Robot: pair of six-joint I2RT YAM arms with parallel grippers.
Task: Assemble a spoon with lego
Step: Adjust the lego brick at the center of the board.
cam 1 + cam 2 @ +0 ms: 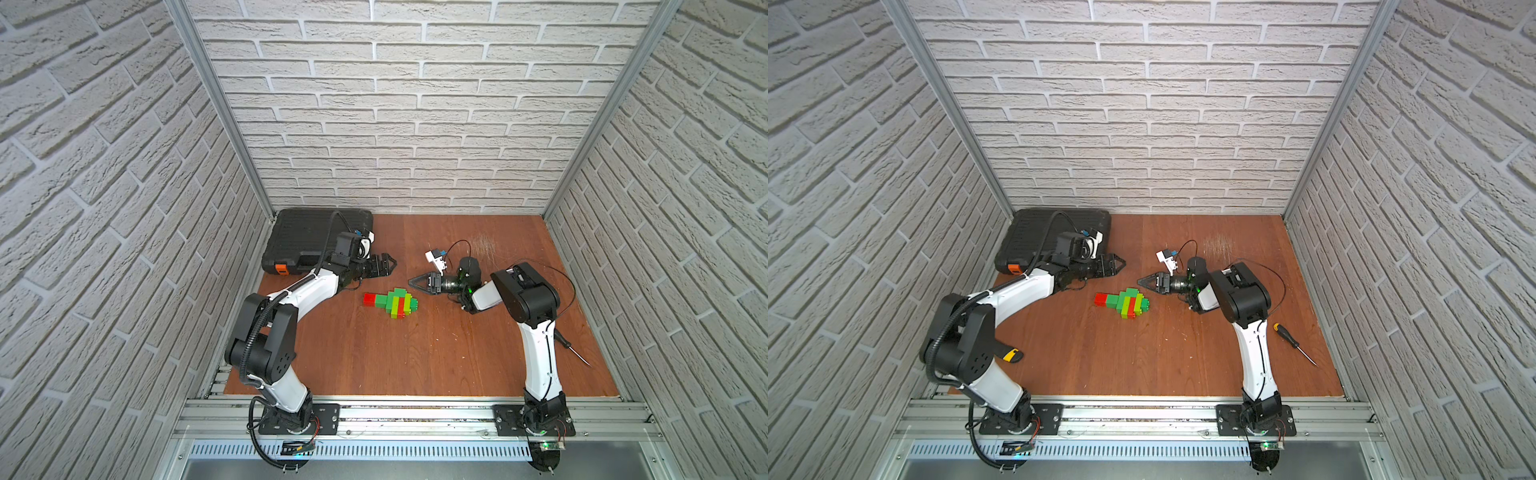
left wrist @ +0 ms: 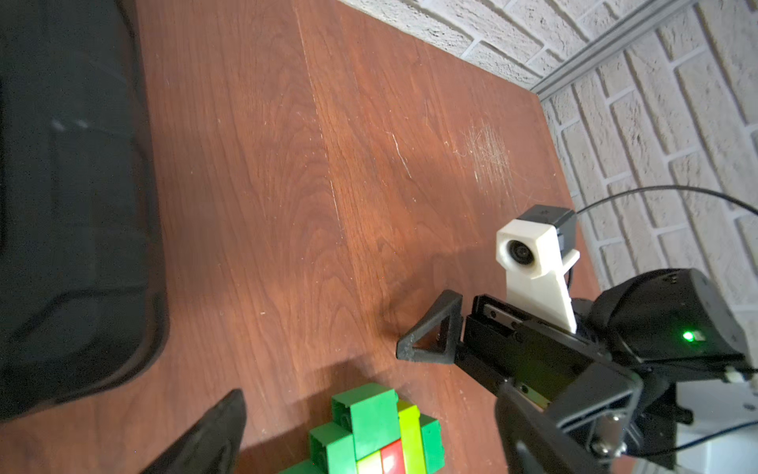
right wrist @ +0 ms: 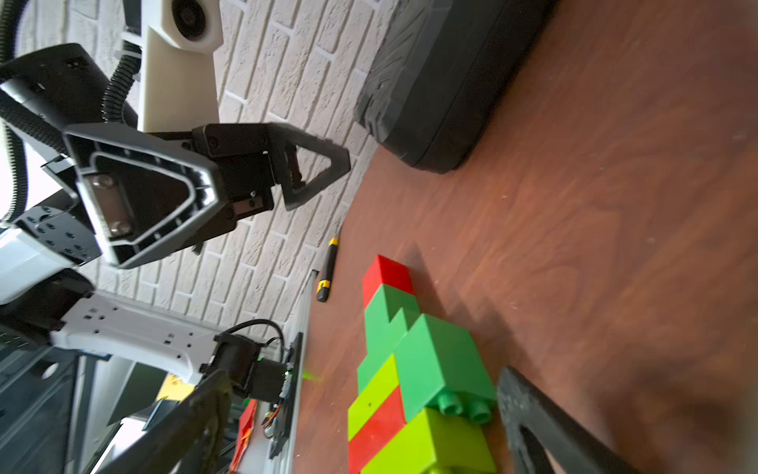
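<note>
The spoon (image 1: 390,302) (image 1: 1122,302) lies flat on the wooden table, mid-table, in both top views. Its red-tipped stem (image 1: 369,299) points left and its stepped green, lime and red head points right. Nothing touches it. My left gripper (image 1: 388,264) (image 1: 1119,262) hovers just behind the stem, open and empty. My right gripper (image 1: 415,282) (image 1: 1144,281) stands behind the head's right end, also open and empty. In the left wrist view the head (image 2: 369,427) shows between the spread fingers (image 2: 221,431). The right wrist view shows the spoon (image 3: 414,361) lying between its wide fingers (image 3: 529,406).
A black toolcase (image 1: 307,241) (image 1: 1050,237) fills the back left corner, close behind my left wrist. A screwdriver (image 1: 1293,343) lies at the right by my right arm. Another yellow-and-black tool (image 1: 1011,355) lies near my left arm. Brick walls close in three sides.
</note>
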